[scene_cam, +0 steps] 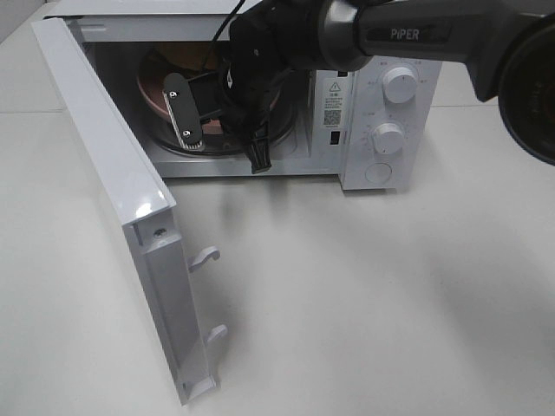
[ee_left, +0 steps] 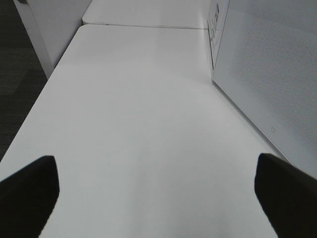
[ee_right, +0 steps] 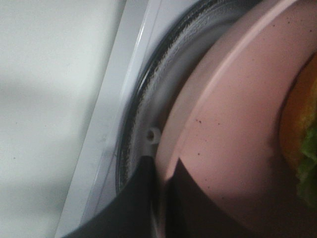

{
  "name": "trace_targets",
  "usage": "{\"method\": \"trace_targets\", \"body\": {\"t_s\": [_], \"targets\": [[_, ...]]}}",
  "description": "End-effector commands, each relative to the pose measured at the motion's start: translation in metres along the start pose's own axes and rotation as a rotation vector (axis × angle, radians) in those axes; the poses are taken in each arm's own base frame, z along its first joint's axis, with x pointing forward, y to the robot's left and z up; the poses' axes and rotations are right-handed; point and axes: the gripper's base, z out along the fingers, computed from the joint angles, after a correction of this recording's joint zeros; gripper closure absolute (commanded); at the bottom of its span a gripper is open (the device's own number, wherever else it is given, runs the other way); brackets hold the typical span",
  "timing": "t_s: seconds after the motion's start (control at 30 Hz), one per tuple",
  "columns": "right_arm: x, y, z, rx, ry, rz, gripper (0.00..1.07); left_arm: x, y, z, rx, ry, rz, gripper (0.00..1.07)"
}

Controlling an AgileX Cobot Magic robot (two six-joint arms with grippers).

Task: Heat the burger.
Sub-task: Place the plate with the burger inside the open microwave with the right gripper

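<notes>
The burger (ee_right: 303, 144), orange with green lettuce showing, is sitting on the pink plate (ee_right: 233, 124) inside the microwave (scene_cam: 386, 95). The right hand (ee_right: 161, 196) is pinching the plate's rim, fingers narrow with only the thin rim between them, and is not touching the burger. In the high view the burger is lying roughly toward 12 o'clock from that hand, deeper in the cavity. The plate is being held above the glass turntable (ee_right: 143, 104). The door (scene_cam: 113, 186) is standing open toward 8 o'clock, and 2 knobs (scene_cam: 399, 84) are sitting at 3 o'clock. The left hand (ee_left: 158, 198) is hovering over the bench (ee_left: 133, 99), fingers wide apart, holding nothing.
</notes>
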Motion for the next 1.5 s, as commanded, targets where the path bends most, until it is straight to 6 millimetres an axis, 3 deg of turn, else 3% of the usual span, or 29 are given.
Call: {"method": "trace_targets", "body": {"t_s": [0.03,1.17,1.5], "targets": [[-0.004,-0.012,-0.008,0.082,-0.030,-0.006,1.07,0.001,0.000,-0.002,-0.006,-0.022,0.001,0.01],[-0.005,0.001,0.005,-0.003,-0.025,0.040,1.07,0.001,0.000,-0.002,-0.006,-0.023,0.002,0.01],[-0.006,0.001,0.005,-0.008,-0.034,0.057,1.00,0.001,0.000,-0.002,-0.006,-0.023,0.004,0.01]]}}
